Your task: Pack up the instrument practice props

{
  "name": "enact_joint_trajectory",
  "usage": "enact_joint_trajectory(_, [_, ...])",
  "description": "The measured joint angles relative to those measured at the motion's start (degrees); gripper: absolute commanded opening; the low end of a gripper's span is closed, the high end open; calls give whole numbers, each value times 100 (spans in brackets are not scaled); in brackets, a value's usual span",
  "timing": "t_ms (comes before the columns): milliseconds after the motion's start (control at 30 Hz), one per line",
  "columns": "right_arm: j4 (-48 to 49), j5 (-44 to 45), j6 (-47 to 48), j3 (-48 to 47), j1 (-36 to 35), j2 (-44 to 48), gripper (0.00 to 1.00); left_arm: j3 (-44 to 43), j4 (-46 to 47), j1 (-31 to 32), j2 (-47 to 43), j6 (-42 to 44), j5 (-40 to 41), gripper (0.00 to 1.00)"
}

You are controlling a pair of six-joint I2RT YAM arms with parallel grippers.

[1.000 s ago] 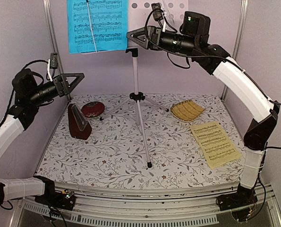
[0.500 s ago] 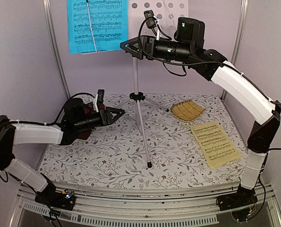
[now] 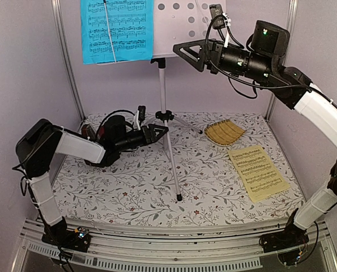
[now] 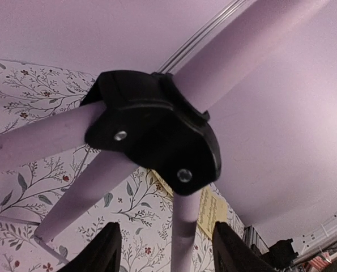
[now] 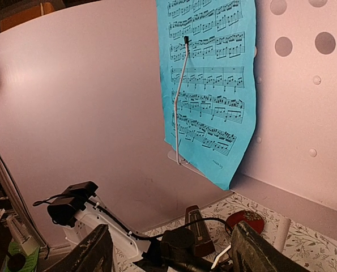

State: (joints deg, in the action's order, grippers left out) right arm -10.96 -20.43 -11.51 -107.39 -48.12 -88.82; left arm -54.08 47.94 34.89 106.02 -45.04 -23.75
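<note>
- Two end effectors have moved in the last half second. The left end effector (image 3: 163, 130) has slid right, low over the counter (image 3: 128, 187), and is now just beside the black hub (image 3: 164, 115) of the stand (image 3: 168, 153).
- In the left wrist view its fingers (image 4: 109, 249) are spread, with one stand tube running down between them. I cannot tell whether they touch it.
- The right end effector (image 3: 179, 50) has drawn right, away from the blue sheet (image 3: 117, 28). It now hangs before the stand's perforated desk (image 3: 185, 22) with its fingers (image 5: 94, 249) spread and gripping nothing.
- The blue sheet sits on the desk as before, under a thin wire arm (image 5: 179, 96).
- The yellow sheet (image 3: 257, 171) lies unmoved at the counter's right side, near a woven mat (image 3: 225, 133).
- The metronome (image 5: 195, 231) stands behind the left arm, largely hidden from above.
- A floral-print cloth covers the counter.
- Lilac walls (image 3: 26, 68) close in the back and sides, with metal posts (image 3: 66, 62) in the rear corners.
</note>
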Motion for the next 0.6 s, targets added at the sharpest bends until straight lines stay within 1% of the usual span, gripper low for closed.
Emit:
enact_joint_trajectory(67, [46,44,26,127,0,79,73,-133,4,0,118,-11,-28,45])
enact_joint_trajectory(167, [74,98,66,254,0,101,73,-343,33,11,264,-9,-103,31])
enact_joint_trajectory(233, [79,157,90,348,0,101,73,-463,68,26,354,0,-144,17])
enact_joint_trajectory(333, [90,214,111,476,0,101,73,-597,72,70,448,-26,-186,0])
enact_joint_trajectory(500, [111,308,142,669,0,170,74,-592,90,173,450,-26,76,0])
enact_joint_trajectory(600, [136,367,155,824,0,293,74,-496,81,326,361,-24,529,0])
